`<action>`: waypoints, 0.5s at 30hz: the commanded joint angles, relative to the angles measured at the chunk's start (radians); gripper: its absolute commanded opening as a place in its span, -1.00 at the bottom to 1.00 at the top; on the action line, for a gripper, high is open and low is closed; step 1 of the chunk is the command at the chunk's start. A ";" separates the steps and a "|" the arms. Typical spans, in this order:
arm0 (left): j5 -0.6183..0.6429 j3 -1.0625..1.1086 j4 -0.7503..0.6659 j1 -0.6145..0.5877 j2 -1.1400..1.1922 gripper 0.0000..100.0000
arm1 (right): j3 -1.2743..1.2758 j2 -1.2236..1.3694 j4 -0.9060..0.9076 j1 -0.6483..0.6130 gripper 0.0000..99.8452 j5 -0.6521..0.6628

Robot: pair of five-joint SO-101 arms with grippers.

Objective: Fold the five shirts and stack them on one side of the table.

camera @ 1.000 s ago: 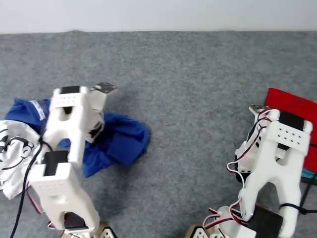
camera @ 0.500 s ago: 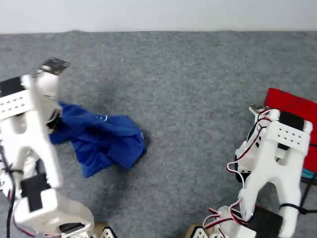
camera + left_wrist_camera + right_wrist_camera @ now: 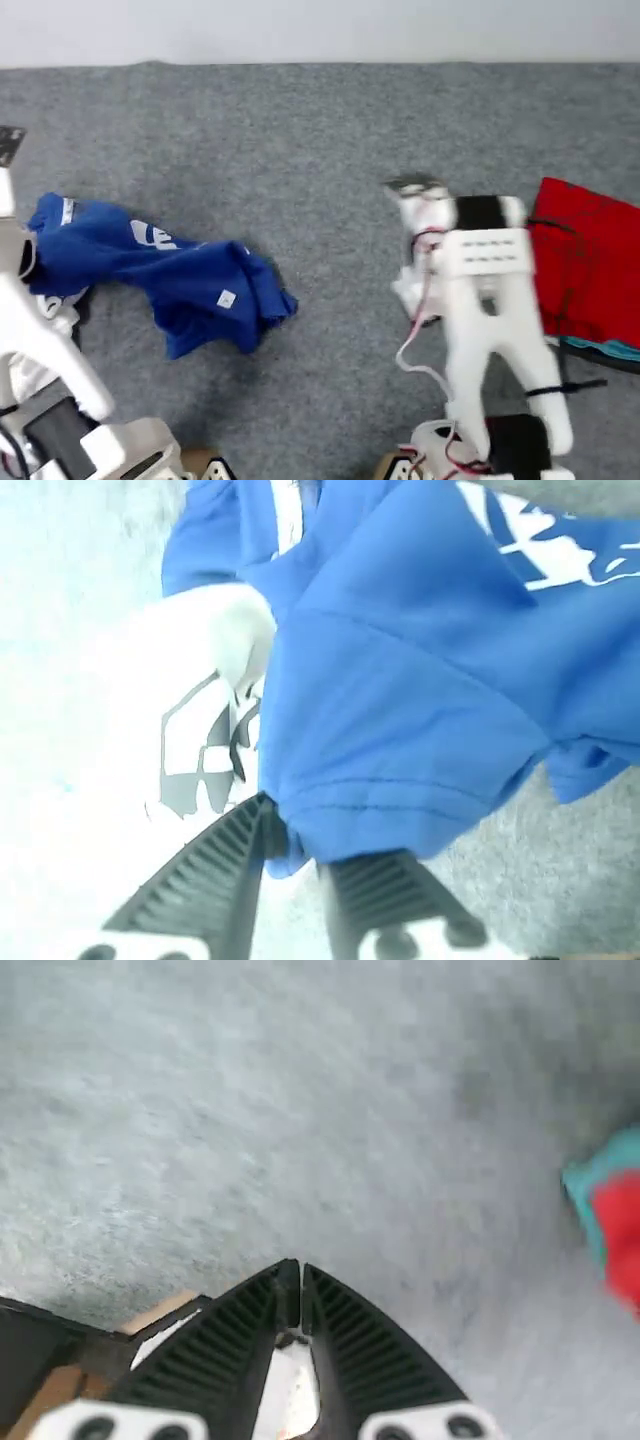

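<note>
I see the left end effector point(image 3: 296, 832) clamped on the blue shirt point(image 3: 190, 285) at the far left of the counter point(image 3: 330, 150); right end effector point(image 3: 300, 1278) pressed together above open grey surface

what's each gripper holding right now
Left gripper: closed on the blue shirt.
Right gripper: closed, holding nothing.

Tabletop point(image 3: 330, 150): covered edge to edge in grey, short-pile, carpet-like fabric. Lighting even, shadows soft. Far edge meets a plain pale wall point(image 3: 320, 30) running the full width.
</note>
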 commanded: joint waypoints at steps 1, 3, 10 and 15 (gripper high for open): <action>0.002 0.018 0.025 -0.043 0.002 -0.99 | -0.051 -0.028 -0.110 -0.171 -0.96 -0.008; 0.011 0.035 0.011 -0.061 0.025 -0.99 | -0.048 -0.028 -0.185 -0.259 -0.96 -0.009; 0.103 0.054 -0.058 -0.092 0.126 -0.99 | -0.077 0.114 -0.305 -0.541 -0.97 -0.011; 0.135 0.053 -0.060 -0.092 0.152 -0.99 | -0.203 0.288 -0.295 -0.661 -0.97 -0.144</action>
